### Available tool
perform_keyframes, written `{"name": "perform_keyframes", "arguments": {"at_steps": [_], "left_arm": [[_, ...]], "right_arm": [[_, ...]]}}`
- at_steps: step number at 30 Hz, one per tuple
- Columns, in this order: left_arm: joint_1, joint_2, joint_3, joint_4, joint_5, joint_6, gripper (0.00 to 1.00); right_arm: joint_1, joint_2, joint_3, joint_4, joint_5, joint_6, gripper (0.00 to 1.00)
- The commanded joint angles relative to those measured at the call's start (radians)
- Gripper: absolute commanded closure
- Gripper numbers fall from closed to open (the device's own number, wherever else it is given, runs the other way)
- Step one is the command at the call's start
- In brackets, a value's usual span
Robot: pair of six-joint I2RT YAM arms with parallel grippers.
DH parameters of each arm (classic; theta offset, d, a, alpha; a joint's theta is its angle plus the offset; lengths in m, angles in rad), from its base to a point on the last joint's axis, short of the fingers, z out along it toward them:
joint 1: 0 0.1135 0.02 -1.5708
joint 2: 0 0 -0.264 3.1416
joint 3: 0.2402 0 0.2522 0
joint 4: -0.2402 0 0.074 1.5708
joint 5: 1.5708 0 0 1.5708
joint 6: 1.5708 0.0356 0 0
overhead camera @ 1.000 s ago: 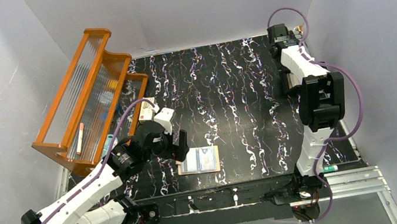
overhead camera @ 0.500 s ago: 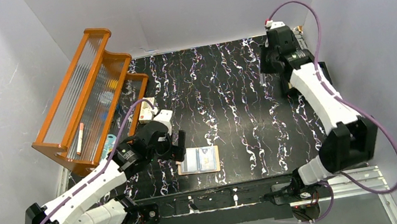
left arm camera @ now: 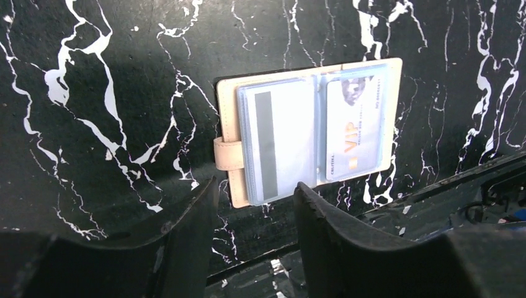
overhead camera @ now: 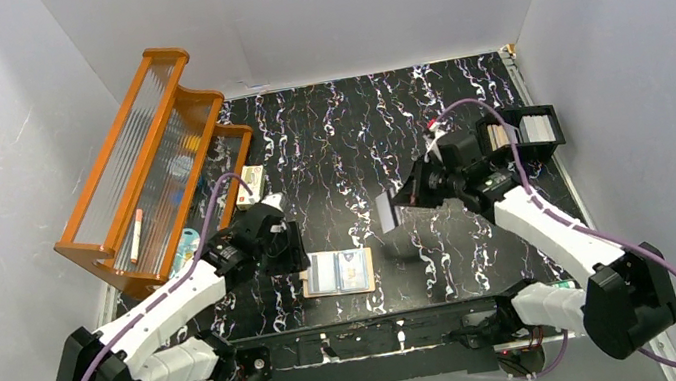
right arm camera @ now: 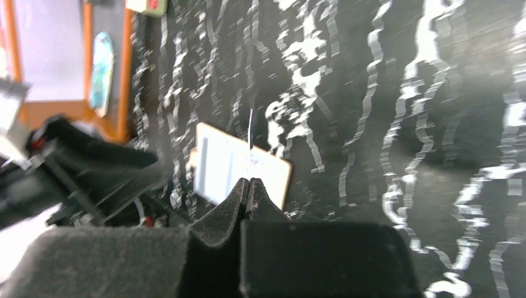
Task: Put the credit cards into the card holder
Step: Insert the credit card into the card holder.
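Left hand (left arm camera: pixel 251 208) hangs at the left edge of the open card holder (left arm camera: pixel 310 127), close by its snap tab, fingers partly spread with nothing between them. Two cards (left arm camera: pixel 273 146) sit in its clear pockets. Right hand (right arm camera: pixel 249 186) is pinched tight on a grey card (overhead camera: pixel 385 212), raised over the counter (overhead camera: pixel 335 130) just right of the holder. Open counter stretches toward the far wall. An orange rack (overhead camera: pixel 144 169) lines the left edge, a black tray (overhead camera: pixel 520 133) the right.
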Motion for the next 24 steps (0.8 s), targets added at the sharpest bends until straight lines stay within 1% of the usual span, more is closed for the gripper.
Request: {"name": "perform_keyframes", "arguments": {"at_steps": [1,4,5,7,9,11,14,16,20,22,24], "left_arm": [[0.076,0.019,-0.040,0.060,0.131,-0.050,0.58],[0.113,0.033,-0.070,0.088,0.156,-0.049,0.64],[0.120,0.041,-0.081,0.095,0.156,-0.045,0.64],[0.131,0.063,-0.100,0.105,0.154,-0.043,0.59],[0.137,0.086,-0.117,0.124,0.157,-0.041,0.57],[0.139,0.104,-0.138,0.166,0.177,-0.037,0.58],[0.140,0.137,-0.165,0.232,0.238,-0.032,0.61],[0.140,0.165,-0.165,0.241,0.260,-0.030,0.64],[0.140,0.201,-0.167,0.248,0.315,-0.027,0.74],[0.140,0.200,-0.172,0.243,0.334,-0.042,0.77],[0.140,0.186,-0.187,0.243,0.340,-0.065,0.79]], "right_arm": [[0.097,-0.047,-0.058,0.237,-0.086,0.162,1.00],[0.175,-0.049,-0.123,0.332,-0.063,0.253,1.00],[0.198,-0.046,-0.151,0.378,-0.056,0.282,1.00],[0.249,-0.029,-0.196,0.453,-0.025,0.323,1.00],[0.296,-0.004,-0.215,0.502,0.011,0.346,1.00],[0.338,0.029,-0.226,0.547,0.047,0.369,1.00],[0.406,0.081,-0.233,0.610,0.097,0.386,1.00],[0.429,0.116,-0.228,0.619,0.112,0.384,1.00],[0.435,0.132,-0.270,0.644,0.159,0.379,1.00],[0.435,0.134,-0.293,0.655,0.175,0.378,1.00],[0.435,0.146,-0.304,0.667,0.170,0.377,1.00]]}}
